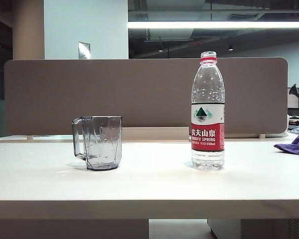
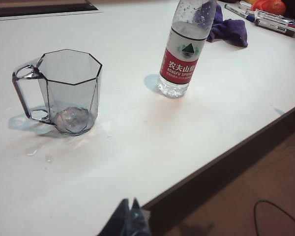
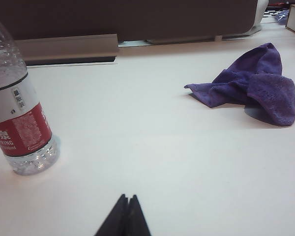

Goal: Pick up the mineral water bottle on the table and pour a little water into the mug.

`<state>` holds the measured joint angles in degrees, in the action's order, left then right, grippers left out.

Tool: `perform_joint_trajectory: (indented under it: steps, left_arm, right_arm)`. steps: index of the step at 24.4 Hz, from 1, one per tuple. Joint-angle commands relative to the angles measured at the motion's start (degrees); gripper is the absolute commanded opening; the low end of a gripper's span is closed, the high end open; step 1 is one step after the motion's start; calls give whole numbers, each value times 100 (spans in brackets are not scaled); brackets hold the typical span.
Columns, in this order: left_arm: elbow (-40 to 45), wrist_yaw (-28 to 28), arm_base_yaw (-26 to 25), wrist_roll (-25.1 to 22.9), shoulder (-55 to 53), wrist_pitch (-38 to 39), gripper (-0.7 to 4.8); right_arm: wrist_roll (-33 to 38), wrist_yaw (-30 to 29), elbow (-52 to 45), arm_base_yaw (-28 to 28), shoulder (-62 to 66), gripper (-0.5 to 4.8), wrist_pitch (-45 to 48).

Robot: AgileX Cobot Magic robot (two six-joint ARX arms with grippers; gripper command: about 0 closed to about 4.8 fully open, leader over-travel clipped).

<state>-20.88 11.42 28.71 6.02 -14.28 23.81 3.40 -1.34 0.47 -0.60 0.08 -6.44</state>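
Right of the mug (image 1: 100, 142) on the table (image 1: 149, 184) I see the bottle (image 1: 208, 112) upright; both grippers, left (image 2: 129, 209) and right (image 3: 126, 202), hover pinched together, well short of it.

From my station I saw very little of the robot itself. The left gripper (image 2: 129, 216) showed only as two dark, pointed fingertips pressed together, with a scrap of pale, glossy material clinging to one side; it sat nearer the table's (image 2: 137, 147) front edge than the mug (image 2: 64, 93) did. The right gripper (image 3: 126, 216) looked matte black, its two tapered tips meeting in a neat wedge, some way from the bottle (image 3: 19, 118). No cables, screws or markings were in sight on either gripper.
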Motion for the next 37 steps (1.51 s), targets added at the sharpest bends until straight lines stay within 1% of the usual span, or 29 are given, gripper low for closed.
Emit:
perform_joint_trajectory:
  steps: [1,7,26,28,32,33,36,37]
  left_arm:
    - [-37,42,4,0,2,-59,-3]
    - [-37,295,4,-2,2,-70,-4]
    - [-37,289,4,0,2,-70,-3]
    - [-37,289,4,-2,2,-70,-3]
    - [-37,284,4,0,2,-70,-4]
    - [-37,278,4,0,7,-70,-4]
    - [-37,280,4,-2,7,-68,-3]
    - [-37,280,4,-2,9,-68,-3]
  right_arm:
    - [0,13,-44,-4,-7,-1,61]
    - [0,13,-44,-4,-7,-1,61]
    - [7,2,-44,-4,-7,-1,68]
    - [138,-151,-44,-9,-7,-1,94]
    - [894,-339,-22,-11,-7,-1,245]
    - [1185,-595,39,-11,-7,-1,326]
    - [1182,-1128,348,-11,-7,-2,369]
    - [1182,-1196,501,-11,-7,-3,369]
